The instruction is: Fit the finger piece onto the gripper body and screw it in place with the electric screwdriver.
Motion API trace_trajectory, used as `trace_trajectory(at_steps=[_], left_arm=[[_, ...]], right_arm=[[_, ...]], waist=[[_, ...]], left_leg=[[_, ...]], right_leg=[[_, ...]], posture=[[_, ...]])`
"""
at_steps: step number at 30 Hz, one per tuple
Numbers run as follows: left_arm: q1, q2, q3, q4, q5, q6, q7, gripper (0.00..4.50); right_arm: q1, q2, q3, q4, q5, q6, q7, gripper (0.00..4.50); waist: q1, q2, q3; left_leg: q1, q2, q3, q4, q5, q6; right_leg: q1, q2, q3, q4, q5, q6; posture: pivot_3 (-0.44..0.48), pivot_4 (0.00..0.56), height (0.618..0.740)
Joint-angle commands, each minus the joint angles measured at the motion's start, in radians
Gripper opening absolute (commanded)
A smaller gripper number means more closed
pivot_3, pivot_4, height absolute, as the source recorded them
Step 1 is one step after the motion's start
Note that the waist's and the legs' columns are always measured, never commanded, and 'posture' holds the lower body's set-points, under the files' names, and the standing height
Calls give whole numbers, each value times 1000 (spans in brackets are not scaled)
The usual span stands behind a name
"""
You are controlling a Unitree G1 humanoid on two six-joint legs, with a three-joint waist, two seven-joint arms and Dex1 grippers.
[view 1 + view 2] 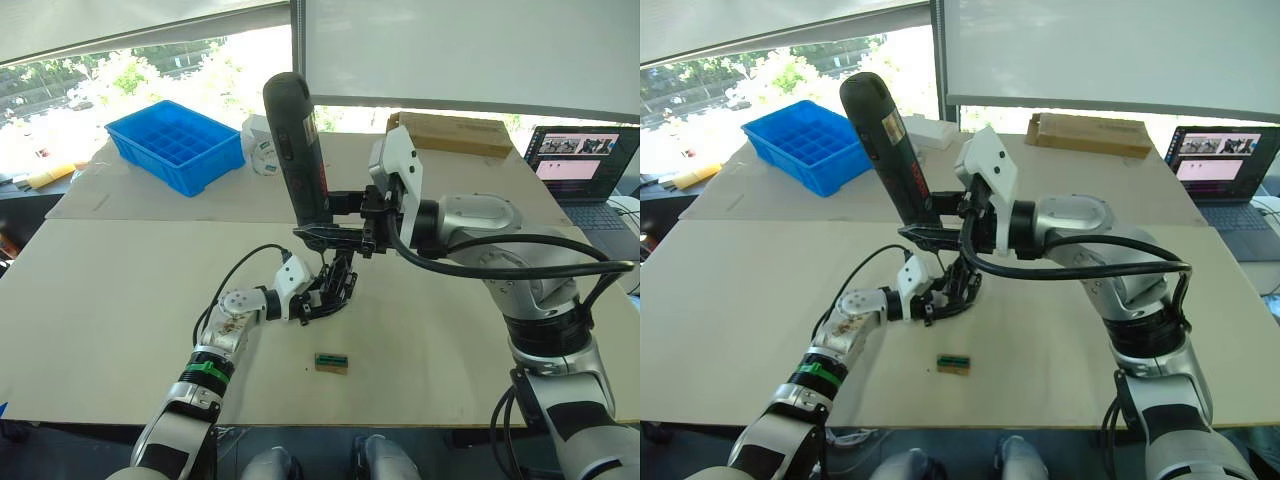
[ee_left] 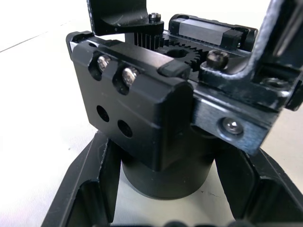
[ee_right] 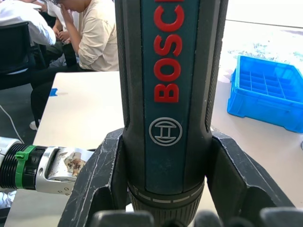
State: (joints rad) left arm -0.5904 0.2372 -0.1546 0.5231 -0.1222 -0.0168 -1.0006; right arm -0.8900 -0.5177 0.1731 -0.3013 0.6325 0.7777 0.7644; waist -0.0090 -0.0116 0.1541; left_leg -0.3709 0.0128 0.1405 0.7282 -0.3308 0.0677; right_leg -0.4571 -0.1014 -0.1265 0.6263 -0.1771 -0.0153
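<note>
My right gripper [image 1: 335, 218] is shut on the electric screwdriver [image 1: 297, 140], a long black cylinder with red lettering [image 3: 166, 52]. It is held nearly upright, tip end down, over the middle of the table. Directly below it, my left gripper [image 1: 322, 298] is shut on the gripper body [image 1: 340, 280]. Its fingers [image 2: 90, 189] flank the squat round base [image 2: 165, 175]. The blocky top [image 2: 137, 90] shows two screws and gear teeth. Two black blades rise from it, one [image 2: 118, 14] and another [image 2: 277, 42]. I cannot tell which is the finger piece.
A small brown-and-green block [image 1: 331, 362] lies on the table [image 1: 120, 300] near the front edge. A blue compartment bin [image 1: 178, 143] and a white roll [image 1: 262, 152] sit at the back left. A cardboard box [image 1: 452, 132] and a laptop [image 1: 580, 165] sit at the back right. People sit beyond the table [image 3: 90, 33].
</note>
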Motion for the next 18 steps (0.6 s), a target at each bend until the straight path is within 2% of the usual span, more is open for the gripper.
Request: trace_trajectory(at_steps=[1,18], left_arm=[[-6,-1,2,-26,-15,-2,-5,2324],[-7,-1,1,-32,-18,0,-10,2324]], right_arm=[[-17,12,-33,-30,-3,-24,5,1923],[3,21,-38,-57,-6,-5,6,1923]], waist=[[0,0,0],[-2,0,0]], left_leg=[[0,0,0,0,0,0],[0,0,0,0,0,0]], right_leg=[[0,0,0,0,0,0],[0,0,0,0,0,0]], posture=[[0,150,738],[0,150,738]])
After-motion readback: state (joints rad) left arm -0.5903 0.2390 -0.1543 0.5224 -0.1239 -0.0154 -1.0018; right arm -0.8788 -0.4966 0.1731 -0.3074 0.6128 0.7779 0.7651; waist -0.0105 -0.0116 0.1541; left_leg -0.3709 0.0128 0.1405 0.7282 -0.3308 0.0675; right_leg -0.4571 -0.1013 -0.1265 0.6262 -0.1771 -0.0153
